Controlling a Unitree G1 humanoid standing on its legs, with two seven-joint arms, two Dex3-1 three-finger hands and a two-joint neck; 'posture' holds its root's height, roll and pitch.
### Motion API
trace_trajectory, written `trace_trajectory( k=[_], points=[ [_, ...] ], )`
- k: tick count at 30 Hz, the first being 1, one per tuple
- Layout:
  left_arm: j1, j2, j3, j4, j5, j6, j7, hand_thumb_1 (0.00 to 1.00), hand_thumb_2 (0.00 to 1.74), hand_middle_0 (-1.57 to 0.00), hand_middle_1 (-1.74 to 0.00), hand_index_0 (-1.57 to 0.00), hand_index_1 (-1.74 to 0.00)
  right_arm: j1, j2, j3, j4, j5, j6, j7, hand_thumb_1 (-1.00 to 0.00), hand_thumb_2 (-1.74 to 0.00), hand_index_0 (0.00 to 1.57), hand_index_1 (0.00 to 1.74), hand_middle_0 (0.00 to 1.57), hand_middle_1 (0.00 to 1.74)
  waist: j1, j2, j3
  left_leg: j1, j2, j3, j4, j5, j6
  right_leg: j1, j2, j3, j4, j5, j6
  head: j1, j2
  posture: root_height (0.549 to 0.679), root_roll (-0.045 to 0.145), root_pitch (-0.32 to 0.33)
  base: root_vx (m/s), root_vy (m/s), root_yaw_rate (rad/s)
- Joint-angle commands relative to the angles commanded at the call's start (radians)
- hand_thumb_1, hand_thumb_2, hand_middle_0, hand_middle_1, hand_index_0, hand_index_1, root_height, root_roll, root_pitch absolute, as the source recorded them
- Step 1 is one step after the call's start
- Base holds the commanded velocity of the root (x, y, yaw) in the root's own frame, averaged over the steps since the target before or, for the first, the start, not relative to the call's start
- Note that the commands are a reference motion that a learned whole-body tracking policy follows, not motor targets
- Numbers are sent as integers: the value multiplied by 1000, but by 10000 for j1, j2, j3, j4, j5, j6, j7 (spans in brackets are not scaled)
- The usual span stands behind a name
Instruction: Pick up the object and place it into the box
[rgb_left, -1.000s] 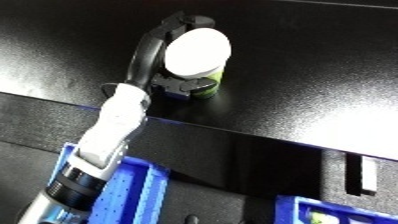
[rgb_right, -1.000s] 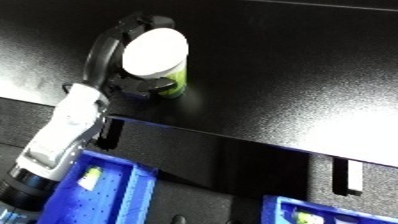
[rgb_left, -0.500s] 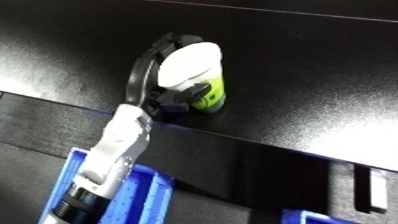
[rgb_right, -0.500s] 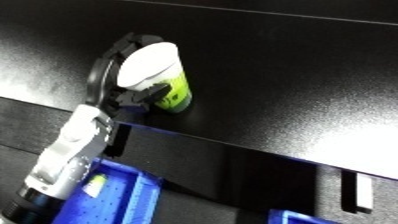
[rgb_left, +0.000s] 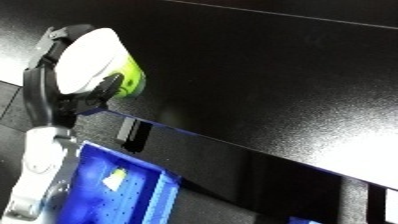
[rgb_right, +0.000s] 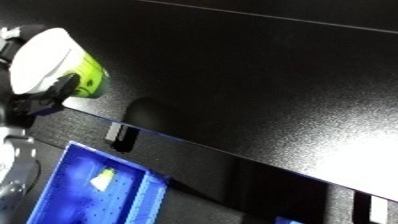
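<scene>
A small container (rgb_left: 91, 61) with a white lid and a lime-green body is held tilted at the far left, lid toward the camera. My left hand (rgb_left: 41, 88) is shut on it, with black fingers over the top and the thumb (rgb_left: 103, 91) across its lower side. It hangs above the front edge of the black table (rgb_left: 266, 75). The blue bin (rgb_left: 120, 197) sits below that edge, under the hand. The white forearm (rgb_left: 43, 165) rises from the lower left. My right hand shows in no view.
A small pale item (rgb_right: 103, 178) lies inside the blue bin. A dark bracket (rgb_left: 131, 134) juts from the table's front face. A bright glare patch (rgb_left: 355, 155) lies on the table at the right.
The left hand has lifted the container off the table and tilted it, bringing it toward the front edge above the bin. The whole view has also shifted.
</scene>
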Motion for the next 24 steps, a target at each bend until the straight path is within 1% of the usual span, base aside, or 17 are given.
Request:
trace_trajectory(
  k=[6, 9, 12, 13, 15, 17, 21, 24],
  points=[
    [939, 192, 1178, 1188, -119, -1486, 1099, 900, 1566, -1413, -1566, -1413, -1566, 148, -21, -73, 22, 57, -79, 24, 0, 0, 0, 0, 0, 0, 161, 36, 0, -21, -44, -33, 24, 6, 16, 65, -3, -55, 5, -74, -54, -350, 83, 632, 64, -54, -5, 15, 51],
    [1406, 111, 1526, 2299, -342, -2111, 1596, 900, 1566, -1413, -1566, -1413, -1566, 159, 11, -40, -27, 73, -63, 1, 0, 0, 0, 0, 0, 0, 207, 34, 0, -40, -57, -47, 43, 9, 30, 90, 11, -73, 11, -111, -71, -655, 122, 632, 63, -54, -5, 9, 51],
    [1814, -23, 1752, 3472, -619, -2555, 2048, 900, 1566, -1413, -1566, -1413, -1566, 101, 51, 20, -24, 110, -36, -35, 0, 0, 0, 0, 0, 0, 239, 24, 0, -49, -56, -65, 59, 15, 48, 131, 37, -85, 4, -163, -105, -1151, -138, 632, 62, -54, -9, 11, 37],
    [1920, -37, 1813, 3849, -792, -2642, 2195, 900, 1566, -1413, -1566, -1413, -1566, 67, 58, 48, -12, 141, -24, -51, 0, 0, 0, 0, 0, 0, 249, 19, 0, -50, -52, -72, 61, 23, 50, 151, 49, -88, -2, -185, -121, -1526, -348, 632, 62, -54, -12, 15, 33],
    [2041, -1, 1895, 4603, -1260, -2733, 2385, 900, 1566, -1413, -1566, -1413, -1566, -12, 72, 126, 27, 230, 8, -84, 0, 0, 0, 0, 0, 0, 258, 2, 0, -56, -47, -90, 69, 41, 53, 206, 72, -98, -13, -233, -154, -2200, -619, 631, 62, -56, -9, 10, 38],
    [2111, 77, 1962, 5357, -1802, -2708, 2436, 900, 1566, -1413, -1566, -1413, -1566, -95, 99, 198, 69, 303, 70, -110, 0, 0, 0, 0, 0, 0, 269, -33, 0, -68, -43, -104, 97, 47, 70, 280, 84, -124, -24, -279, -183, -2879, -845, 631, 61, -60, 1, -1, 62],
    [2008, 211, 2100, 6714, -2452, -2462, 2302, 900, 1566, -1413, -1566, -1413, -1566, -224, 184, 302, 243, 355, 115, -102, 0, 0, 0, 0, 0, 0, 273, -131, 0, -62, -2, -108, 139, 48, 127, 442, 73, -197, -22, -362, -200, -4191, -1298, 631, 57, -68, 20, -2, 63],
    [1828, 264, 2167, 7543, -2659, -2193, 2197, 900, 1566, -1413, -1566, -1413, -1566, -311, 251, 382, 386, 409, 93, -91, 0, 0, 0, 0, 0, 0, 279, -222, 0, -39, 26, -135, 62, 100, 149, 546, 83, -238, -26, -427, -209, -4980, -1632, 631, 54, -72, 21, 6, 66]
  ],
)
